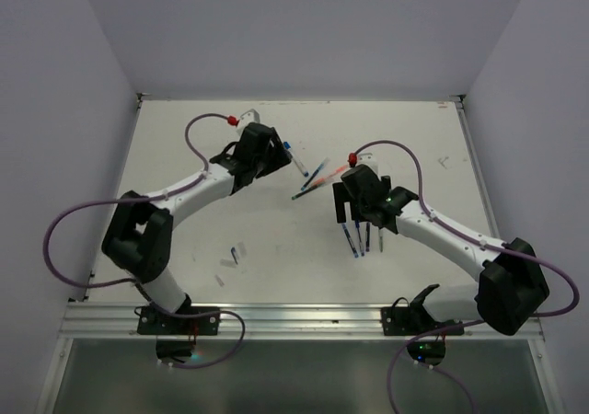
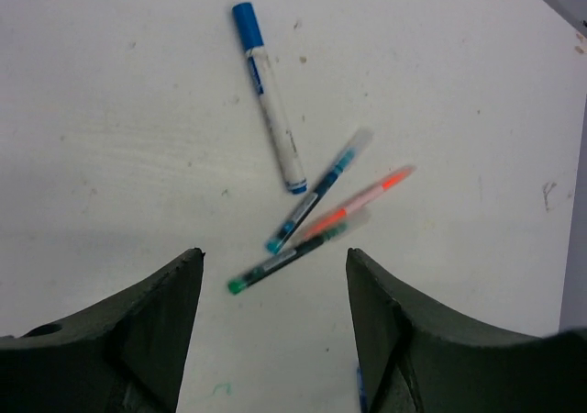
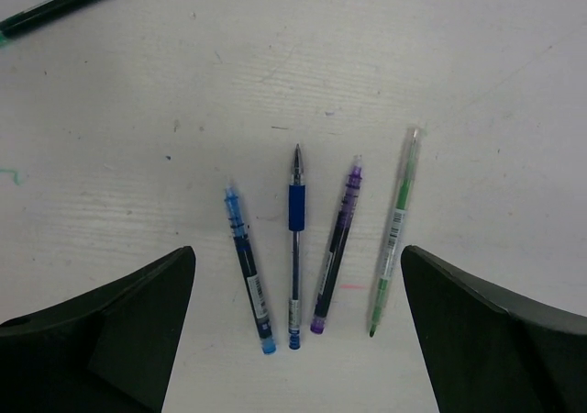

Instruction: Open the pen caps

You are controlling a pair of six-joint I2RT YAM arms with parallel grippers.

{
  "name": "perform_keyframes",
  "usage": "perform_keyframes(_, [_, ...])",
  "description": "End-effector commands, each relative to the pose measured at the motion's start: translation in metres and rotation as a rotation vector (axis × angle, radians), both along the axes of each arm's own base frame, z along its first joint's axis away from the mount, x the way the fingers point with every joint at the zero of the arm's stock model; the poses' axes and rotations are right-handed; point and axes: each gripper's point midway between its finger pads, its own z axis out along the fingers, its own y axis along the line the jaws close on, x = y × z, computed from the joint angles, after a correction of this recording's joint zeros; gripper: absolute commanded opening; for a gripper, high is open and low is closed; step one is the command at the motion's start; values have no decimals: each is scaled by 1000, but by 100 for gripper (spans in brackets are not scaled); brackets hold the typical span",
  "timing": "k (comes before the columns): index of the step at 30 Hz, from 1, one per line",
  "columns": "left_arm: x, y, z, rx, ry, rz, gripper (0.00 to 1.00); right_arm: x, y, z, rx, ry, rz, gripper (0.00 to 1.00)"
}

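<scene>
**Both claws wide open, pens all lying on the table**

The flat white table point(image 1: 184, 156) fills most of the overhead view. The left gripper point(image 2: 275, 252) hovers with its jaws spread and nothing in them, over a thick white plastic marker point(image 2: 275, 119) and a messy fan of three thin pens: a blue-ended one point(image 2: 316, 197), an orange-red one point(image 2: 362, 202) and a dark one with a green end point(image 2: 280, 264) (too blurry to tell about their caps). The right gripper point(image 3: 298, 252) is spread and empty too, above a neat row of four pens point(image 3: 294, 248). As for the pen caps, the short blue cap point(image 2: 246, 23) sits on the marker's far end
</scene>
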Motion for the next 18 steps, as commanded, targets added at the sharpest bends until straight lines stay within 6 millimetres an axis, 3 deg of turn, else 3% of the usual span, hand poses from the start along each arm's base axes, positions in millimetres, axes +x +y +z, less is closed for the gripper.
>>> perform_keyframes(1, [48,-21,13,45,-22,-12,66,5,-10,10,-20,-37,-70,98])
perform_keyframes(3, [58,-26,1,76,15,-15,65,5,-12,16,-13,-50,-87,98])
perform_keyframes(4, [65,-28,-20,107,51,-13,65,4,-12,17,-7,-46,-90,99])
perform_keyframes(5, [76,-35,-12,99,34,-13,64,4,-12,19,-3,-51,-92,98])
perform_keyframes(8, [89,-41,-33,133,68,-11,60,3,-9,23,8,-41,-73,99])
perform_keyframes(13, [95,-46,-62,158,116,-9,52,-3,-9,23,-12,-6,-39,99])
perform_keyframes(18, [93,-54,-76,155,128,-30,49,-10,-9,20,9,5,-21,98])
